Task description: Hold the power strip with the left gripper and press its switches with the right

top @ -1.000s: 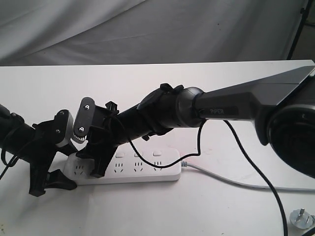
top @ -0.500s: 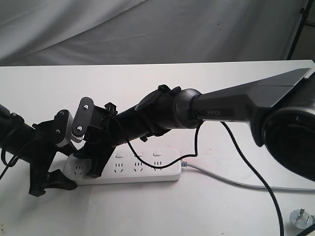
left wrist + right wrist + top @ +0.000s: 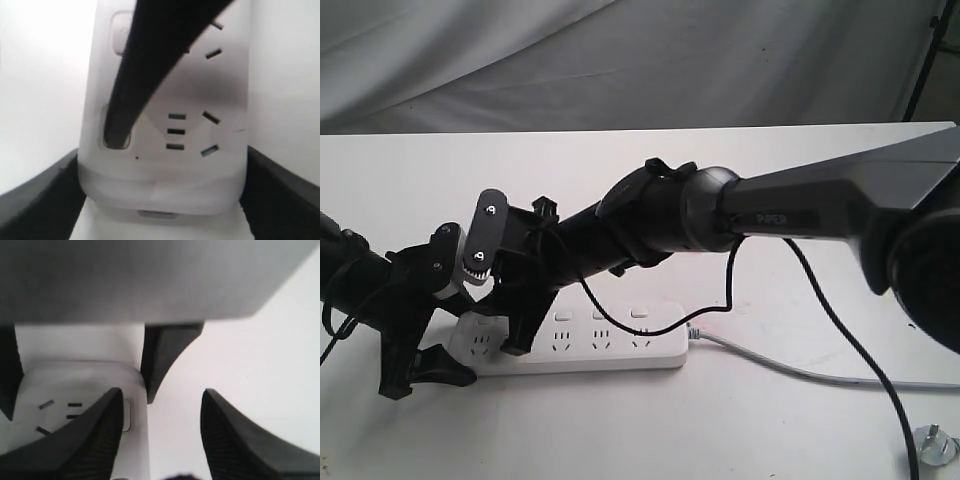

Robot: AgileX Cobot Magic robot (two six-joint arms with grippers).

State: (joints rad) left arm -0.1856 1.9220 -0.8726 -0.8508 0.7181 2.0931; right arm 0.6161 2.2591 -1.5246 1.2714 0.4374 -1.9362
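Slightly higher than a second ago, the big black right arm has risen at its wrist. Its thin black cable point(image 3: 725, 300) still droops across the strip. White lettering PIPER point(image 3: 775, 217) runs along that arm's dark grey link; no other writing is readable.

The long flat white plastic power strip point(image 3: 610, 345) lies on the white table point(image 3: 720, 160), towards the left and near side, and its grey cord point(image 3: 770, 362) trails off right. The small black left gripper point(image 3: 425, 375) clamps the strip's left end, with its fingers point(image 3: 285, 200) pressed against both long sides.

The right gripper point(image 3: 505, 325), under its grey two-screw plate point(image 3: 487, 232), stands spread apart and holds nothing. One fingertip sits on the leftmost small white rounded-square switch point(image 3: 126, 415), while the other hangs past the strip's far edge.

From the room, that arm hides the second socket from the left, and three sockets show to its right. A small silver metal piece point(image 3: 935, 447) lies at the near right, and grey cloth point(image 3: 620, 60) hangs behind.
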